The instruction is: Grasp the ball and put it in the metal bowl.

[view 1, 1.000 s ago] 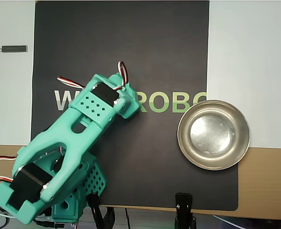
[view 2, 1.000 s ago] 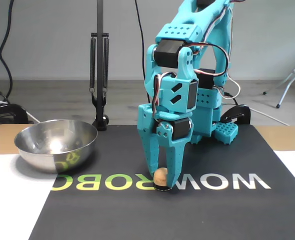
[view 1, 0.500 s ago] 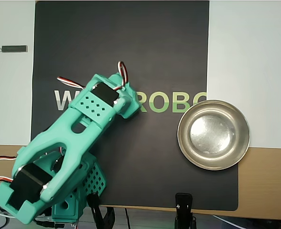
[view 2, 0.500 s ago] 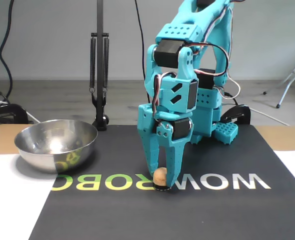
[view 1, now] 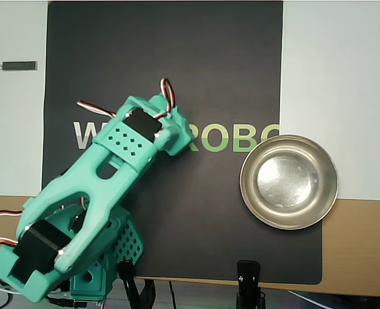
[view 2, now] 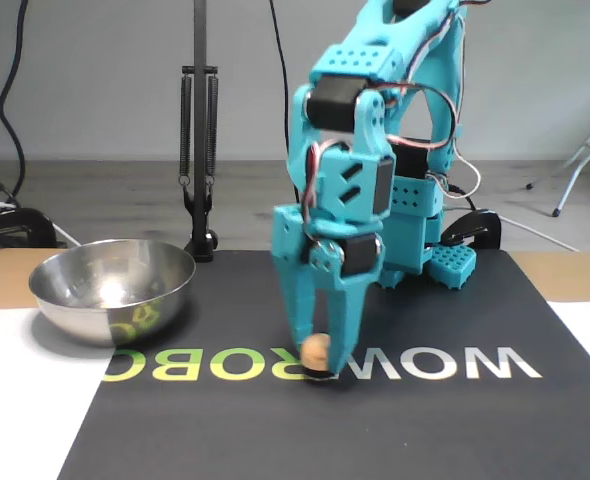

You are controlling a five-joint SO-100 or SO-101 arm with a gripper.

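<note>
While the black mat is showing "WOWROBO" lettering — reversed in the fixed view — the teal two-finger gripper is pinching the small peach-orange ball over the letters. Well apart, the shiny metal bowl is sitting empty; a black lamp stand is rising behind it.

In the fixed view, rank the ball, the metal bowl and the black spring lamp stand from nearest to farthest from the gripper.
1. The ball: between the fingers of the gripper, low over the mat's lettering.
2. The metal bowl: to the left, at the mat's edge.
3. The black spring lamp stand: behind the bowl, at the table's far side.
</note>
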